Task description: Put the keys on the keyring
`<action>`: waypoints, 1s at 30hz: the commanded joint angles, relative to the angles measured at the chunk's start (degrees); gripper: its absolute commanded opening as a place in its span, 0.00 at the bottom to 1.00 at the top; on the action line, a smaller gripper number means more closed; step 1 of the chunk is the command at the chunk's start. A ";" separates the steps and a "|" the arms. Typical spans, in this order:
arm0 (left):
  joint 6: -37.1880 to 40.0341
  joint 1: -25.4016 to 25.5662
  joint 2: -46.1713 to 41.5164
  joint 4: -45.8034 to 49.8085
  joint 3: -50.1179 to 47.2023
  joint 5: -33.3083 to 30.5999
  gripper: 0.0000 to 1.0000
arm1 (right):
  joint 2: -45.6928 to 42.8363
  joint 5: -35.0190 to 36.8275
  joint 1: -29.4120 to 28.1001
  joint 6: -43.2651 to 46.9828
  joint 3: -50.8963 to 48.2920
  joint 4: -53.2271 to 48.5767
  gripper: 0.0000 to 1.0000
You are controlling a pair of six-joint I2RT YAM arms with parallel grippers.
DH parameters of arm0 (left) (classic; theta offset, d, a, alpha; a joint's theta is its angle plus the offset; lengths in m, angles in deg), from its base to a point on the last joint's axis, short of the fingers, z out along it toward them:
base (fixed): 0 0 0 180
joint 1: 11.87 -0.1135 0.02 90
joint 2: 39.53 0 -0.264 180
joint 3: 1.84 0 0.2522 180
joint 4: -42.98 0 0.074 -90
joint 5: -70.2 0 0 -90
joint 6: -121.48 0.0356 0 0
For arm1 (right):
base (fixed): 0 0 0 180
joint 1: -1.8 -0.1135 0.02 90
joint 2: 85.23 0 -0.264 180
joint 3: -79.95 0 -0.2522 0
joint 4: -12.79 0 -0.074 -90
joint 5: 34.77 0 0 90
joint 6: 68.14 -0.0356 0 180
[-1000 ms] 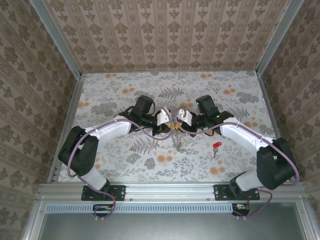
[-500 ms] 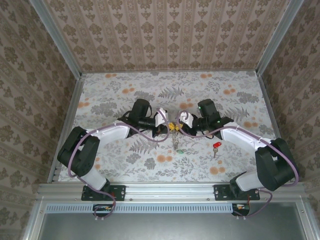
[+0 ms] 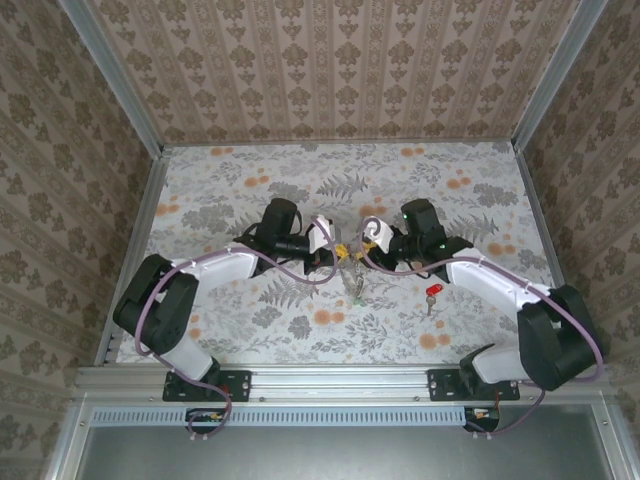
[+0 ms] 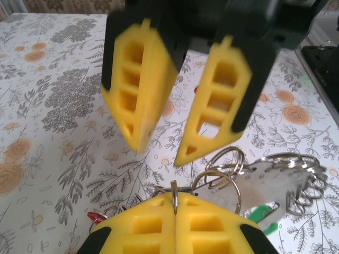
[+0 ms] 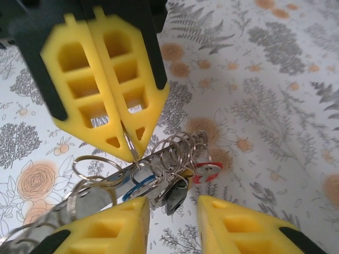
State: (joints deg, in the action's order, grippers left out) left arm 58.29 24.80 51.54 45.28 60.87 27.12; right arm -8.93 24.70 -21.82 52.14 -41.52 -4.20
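Observation:
The keyring is a silvery bunch of linked wire rings that hangs over the middle of the table. My left gripper is shut on one thin ring of it, at its top. Keys hang from the rings: a blue-headed one, a red-headed one, a dark one and a green-headed one. My right gripper faces the left one a little apart, open, with nothing between its fingers. Another red-headed key lies alone on the table to the right.
The table is a flowered cloth fenced by metal rails and patterned walls. Both arms meet at the middle, with their cables looping close to the bunch. There is free cloth to the far side and at both flanks.
My right gripper has opened and let go of the keyring. The bunch now hangs from the left gripper alone. Both grippers have shifted slightly.

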 commanded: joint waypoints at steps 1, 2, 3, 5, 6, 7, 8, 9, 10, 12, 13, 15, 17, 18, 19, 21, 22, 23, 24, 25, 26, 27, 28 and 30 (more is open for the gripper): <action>5.75 -0.02 -2.08 9.13 3.13 -4.22 0.00 | -4.13 2.86 0.44 -4.69 -1.25 1.87 0.34; 7.43 -0.06 -2.09 12.20 4.21 -5.12 0.00 | -5.09 3.82 0.65 -6.18 -1.56 2.45 0.35; 9.25 -0.02 -2.08 15.01 5.17 -5.71 0.00 | -5.91 4.95 0.79 -7.56 -1.90 3.01 0.36; 11.92 -0.02 -1.79 20.02 7.40 -6.51 0.00 | -7.38 8.63 1.03 -12.28 -2.47 4.28 0.40; 13.19 0.06 -1.47 22.41 8.73 -6.75 0.00 | -7.83 10.16 1.14 -15.01 -2.47 4.60 0.41; 14.42 0.24 -0.83 25.44 10.50 -7.22 0.00 | -8.20 12.39 1.31 -18.79 -2.22 4.43 0.43; 15.56 0.53 -0.11 27.86 12.00 -7.36 0.00 | -8.32 14.26 1.46 -22.34 -1.62 3.50 0.44; 16.57 0.91 0.69 29.75 13.43 -7.39 0.00 | -8.29 15.61 1.70 -25.28 -0.74 1.85 0.44; 17.09 1.30 1.34 30.92 14.55 -7.41 0.00 | -8.15 16.55 1.88 -27.71 -0.14 0.28 0.43; 17.78 2.34 3.52 32.79 17.34 -6.97 0.00 | -7.83 18.66 2.40 -33.17 1.22 -3.13 0.42; 17.90 2.85 4.54 33.42 18.54 -6.92 0.00 | -7.67 19.47 2.63 -35.08 1.74 -4.67 0.42; 18.02 4.07 7.28 34.44 21.46 -6.86 0.00 | -7.47 22.87 3.45 -40.49 2.76 -8.47 0.42; 18.62 5.32 10.47 36.99 25.06 -6.65 0.00 | -7.30 24.46 4.82 -45.27 3.62 -12.06 0.42; 18.98 6.04 12.56 38.72 27.28 -6.99 0.00 | -7.25 24.94 5.60 -47.62 3.80 -13.61 0.42; 19.51 6.75 14.22 40.10 29.01 -7.32 0.00 | -7.12 25.22 6.36 -49.27 3.81 -14.83 0.42; 20.45 8.37 17.55 42.46 32.30 -8.67 0.00 | -7.20 25.69 7.98 -52.28 3.13 -16.30 0.42; 20.48 8.97 18.71 42.88 33.32 -9.19 0.00 | -7.42 26.18 8.70 -53.46 2.51 -16.69 0.43; 20.44 9.64 19.92 43.37 34.46 -9.51 0.00 | -7.71 26.26 9.63 -55.08 1.59 -16.82 0.44; 20.33 10.13 20.95 43.67 35.42 -9.65 0.00 | -7.90 25.60 10.67 -56.08 0.57 -16.53 0.44; 20.16 10.61 21.87 43.85 36.14 -9.65 0.00 | -8.00 24.92 11.52 -56.50 -0.04 -16.39 0.45; 20.07 11.11 22.86 44.17 37.02 -9.71 0.00 | -7.91 24.11 12.36 -56.95 -0.75 -16.43 0.46; 19.94 11.61 23.58 44.59 37.74 -11.43 0.00 | -7.75 23.13 12.94 -57.18 -1.20 -16.31 0.47; 19.71 12.11 24.28 44.90 38.57 -11.73 0.02 | -7.37 21.69 13.50 -57.26 -1.67 -16.00 0.48; 19.18 12.95 25.43 45.29 39.44 -12.34 0.06 | -6.33 18.79 13.82 -57.63 -2.21 -15.71 0.48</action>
State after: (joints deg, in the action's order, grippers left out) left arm 76.32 36.95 76.31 87.53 97.57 15.86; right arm -16.13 46.98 -8.51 -2.17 -42.63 -18.14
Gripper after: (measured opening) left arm 0.054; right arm 0.479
